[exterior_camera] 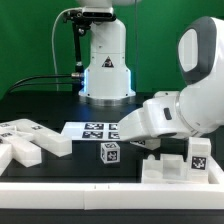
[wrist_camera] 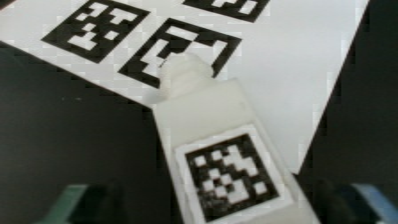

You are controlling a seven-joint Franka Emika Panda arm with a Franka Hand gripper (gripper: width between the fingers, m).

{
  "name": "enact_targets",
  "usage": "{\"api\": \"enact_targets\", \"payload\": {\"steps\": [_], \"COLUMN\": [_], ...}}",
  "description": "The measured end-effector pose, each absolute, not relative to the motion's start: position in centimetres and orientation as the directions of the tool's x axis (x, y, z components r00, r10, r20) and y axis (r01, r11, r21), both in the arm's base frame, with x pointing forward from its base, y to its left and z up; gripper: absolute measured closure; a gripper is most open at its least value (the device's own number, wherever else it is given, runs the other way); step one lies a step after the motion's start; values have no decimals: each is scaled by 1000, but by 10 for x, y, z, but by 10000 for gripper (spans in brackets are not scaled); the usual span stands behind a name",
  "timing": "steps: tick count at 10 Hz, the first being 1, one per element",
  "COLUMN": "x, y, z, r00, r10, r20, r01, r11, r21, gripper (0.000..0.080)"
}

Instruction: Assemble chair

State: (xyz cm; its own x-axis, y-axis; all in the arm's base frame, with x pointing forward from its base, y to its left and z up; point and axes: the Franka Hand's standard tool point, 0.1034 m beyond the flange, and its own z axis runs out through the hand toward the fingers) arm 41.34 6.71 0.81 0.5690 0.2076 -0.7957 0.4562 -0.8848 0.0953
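In the wrist view a white chair post [wrist_camera: 217, 140] with a black-and-white tag lies lengthwise between my fingers, its rounded end over the marker board [wrist_camera: 302, 70]. My gripper [wrist_camera: 222, 202] straddles the post. Its jaws are open, and a dark gap shows on each side between the fingers [wrist_camera: 80, 205] and the post. In the exterior view the arm [exterior_camera: 150, 118] reaches down from the exterior view's right to the table beside the marker board [exterior_camera: 88, 128]. Its fingers are hidden behind the wrist. More white chair parts [exterior_camera: 35, 140] lie at the exterior view's left, and others [exterior_camera: 175, 165] at the front right.
A small tagged cube [exterior_camera: 108, 151] stands just in front of the marker board. The robot's base [exterior_camera: 105, 70] rises at the back centre. A white rim [exterior_camera: 100, 190] runs along the table's front edge.
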Motion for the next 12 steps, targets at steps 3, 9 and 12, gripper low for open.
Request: {"api": "enact_targets", "payload": {"steps": [3,9,12], "x": [417,479,524], "y": [65,49,57], "z": [11,94,122], "r00": [581,813,893], "r10": [214,310,295], "r20": [-785,-493,-340], "r01": [449,383,291], "r11": [-889,-922,-955], "r21": [90,51,-65], "gripper": [517,517,515]}}
